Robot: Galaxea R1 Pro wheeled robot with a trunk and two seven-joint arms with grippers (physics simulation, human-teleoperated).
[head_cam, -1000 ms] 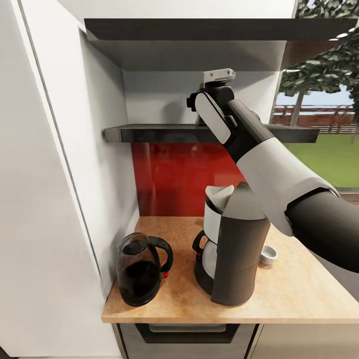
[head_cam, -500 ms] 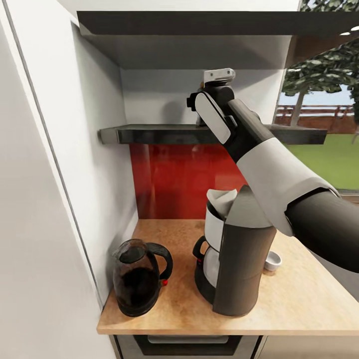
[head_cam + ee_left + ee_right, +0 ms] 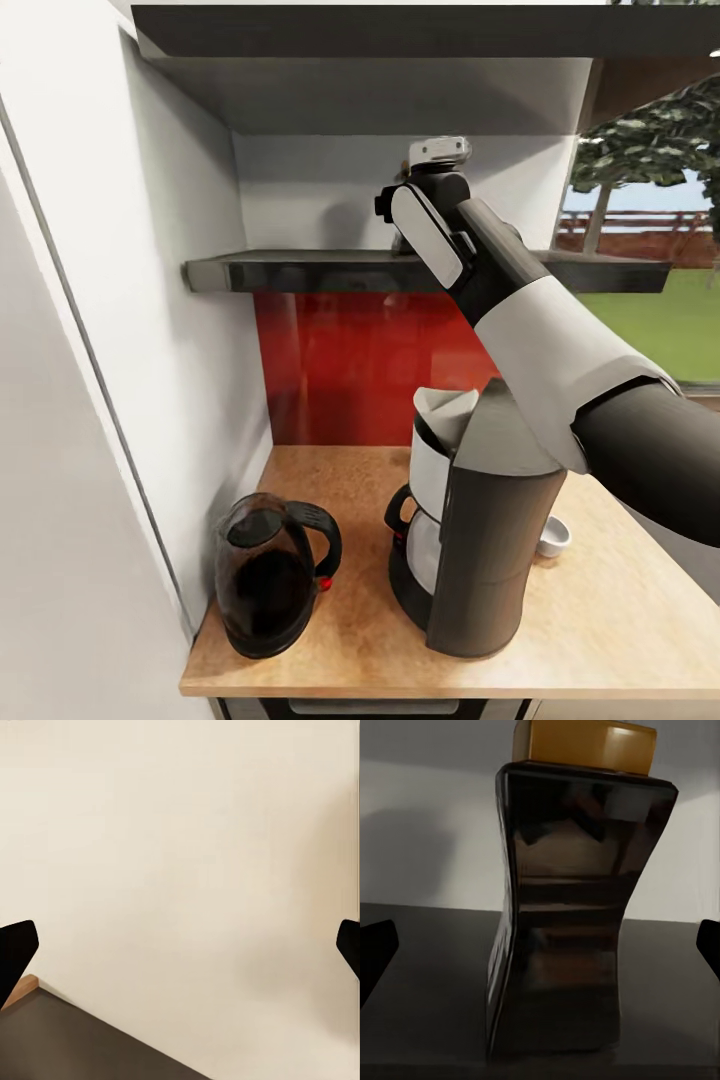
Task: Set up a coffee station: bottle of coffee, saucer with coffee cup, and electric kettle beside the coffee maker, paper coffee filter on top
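A white wall (image 3: 110, 350) and red backsplash (image 3: 350, 365) are seen behind the wooden countertop (image 3: 620, 610), where coffee maker (image 3: 490, 530) and electric kettle (image 3: 265, 575) stand. The view has shifted since earlier. The bottle of coffee (image 3: 577, 907) is framed upright on the shelf (image 3: 300, 270) between the right claw's (image 3: 540, 945) parted tips; the left claw (image 3: 180, 952) is spread.
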